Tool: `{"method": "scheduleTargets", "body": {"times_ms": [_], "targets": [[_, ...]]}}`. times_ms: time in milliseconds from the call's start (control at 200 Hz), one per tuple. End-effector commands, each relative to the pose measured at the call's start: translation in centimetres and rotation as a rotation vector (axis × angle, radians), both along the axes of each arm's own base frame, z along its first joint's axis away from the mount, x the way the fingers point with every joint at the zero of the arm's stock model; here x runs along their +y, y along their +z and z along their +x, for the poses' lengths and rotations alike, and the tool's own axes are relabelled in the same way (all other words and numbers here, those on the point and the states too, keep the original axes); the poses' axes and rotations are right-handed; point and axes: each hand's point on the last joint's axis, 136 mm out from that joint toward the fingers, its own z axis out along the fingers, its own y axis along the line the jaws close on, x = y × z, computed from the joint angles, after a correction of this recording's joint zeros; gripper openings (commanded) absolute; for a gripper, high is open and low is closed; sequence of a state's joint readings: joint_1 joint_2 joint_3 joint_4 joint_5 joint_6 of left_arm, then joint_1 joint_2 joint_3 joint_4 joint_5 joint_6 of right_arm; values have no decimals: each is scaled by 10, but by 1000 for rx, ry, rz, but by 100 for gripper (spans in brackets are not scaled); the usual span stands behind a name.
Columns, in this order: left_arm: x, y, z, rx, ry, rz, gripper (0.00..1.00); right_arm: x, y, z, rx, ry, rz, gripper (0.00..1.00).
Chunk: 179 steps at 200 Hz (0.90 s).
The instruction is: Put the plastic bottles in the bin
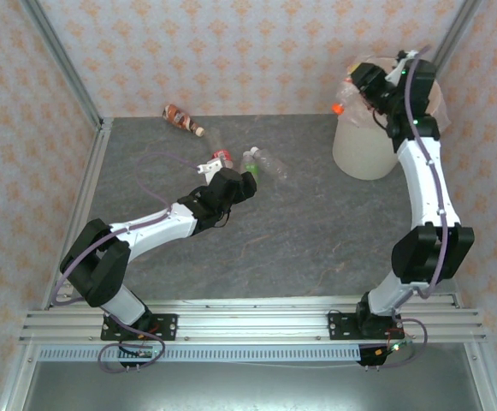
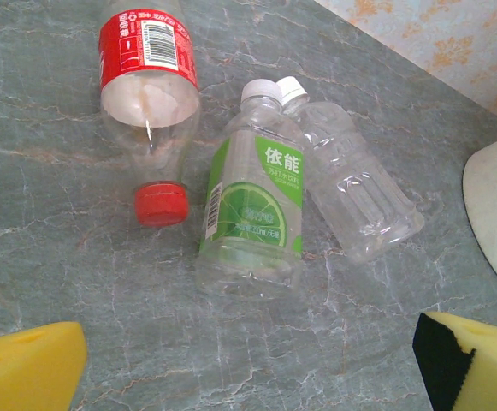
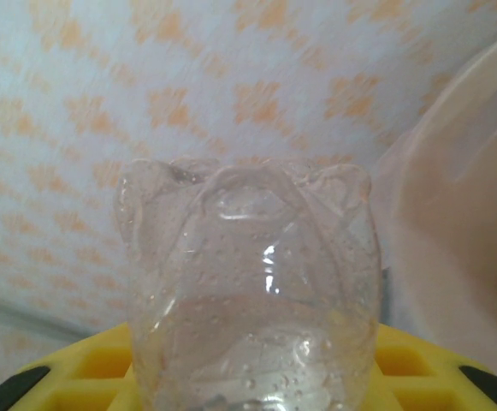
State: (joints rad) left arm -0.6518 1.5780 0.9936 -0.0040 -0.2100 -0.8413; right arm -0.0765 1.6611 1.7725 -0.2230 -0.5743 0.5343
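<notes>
Yellow foam pads [image 2: 26, 364] of the left gripper [image 2: 248, 372] stand wide apart at the bottom corners of the left wrist view, with bare table [image 2: 51, 274] between them.

Target, as judged: green-labelled bottle [image 2: 255, 210]. It lies on its side directly ahead of the gripper, base nearest and white cap at the far end. Its long axis runs almost straight away from the gripper, leaning a little right. The line between the fingers crosses that axis, so a forward-and-down approach should straddle the body across its width without wrist rotation.

Neighbours:
- An unlabelled clear bottle [image 2: 355, 197] touches the green one near the necks and splays off to the right. The right-hand finger may nudge it.
- A red-labelled bottle [image 2: 145, 86] lies to the left, apart from it, red cap toward the gripper.

Top view: this cluster sits mid-table just beyond the left gripper [image 1: 245, 180]. A brown bottle [image 1: 182, 120] lies farther back by the wall, well apart.

Right gripper [image 1: 366, 86] is raised at the rim of the bin [image 1: 363, 158], far right, clamped on an orange-capped bottle [image 1: 342, 103]. The cap end pokes out to the left. In the right wrist view the bottle's clear lobed base [image 3: 248, 282] sits between the yellow fingers, with the bin's pale liner [image 3: 462, 223] just beside it. The drop looks not yet made.

Left arm is the nearer to every bottle on the table.
</notes>
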Motion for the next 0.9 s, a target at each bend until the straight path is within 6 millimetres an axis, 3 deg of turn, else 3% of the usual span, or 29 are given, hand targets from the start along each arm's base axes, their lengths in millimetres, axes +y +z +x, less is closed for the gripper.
{"method": "scheduleTargets", "body": {"times_ms": [0, 185, 360, 505, 696, 891], "targets": [[14, 3, -4, -1, 50, 10, 100, -40, 10, 10, 20, -91, 124, 40], [16, 4, -5, -1, 53, 16, 100, -105, -5, 29, 58, -229, 266, 42], [18, 1, -5, 5, 59, 17, 100, -142, -10, 40, 63, -344, 309, 45], [17, -1, -5, 9, 59, 12, 100, -166, -20, 47, 62, -467, 326, 48], [17, -4, -4, 16, 64, 17, 100, -184, -30, 60, 41, -548, 412, 52], [17, -7, -2, 25, 61, 17, 100, -196, -41, 67, 68, -609, 412, 69]]}}
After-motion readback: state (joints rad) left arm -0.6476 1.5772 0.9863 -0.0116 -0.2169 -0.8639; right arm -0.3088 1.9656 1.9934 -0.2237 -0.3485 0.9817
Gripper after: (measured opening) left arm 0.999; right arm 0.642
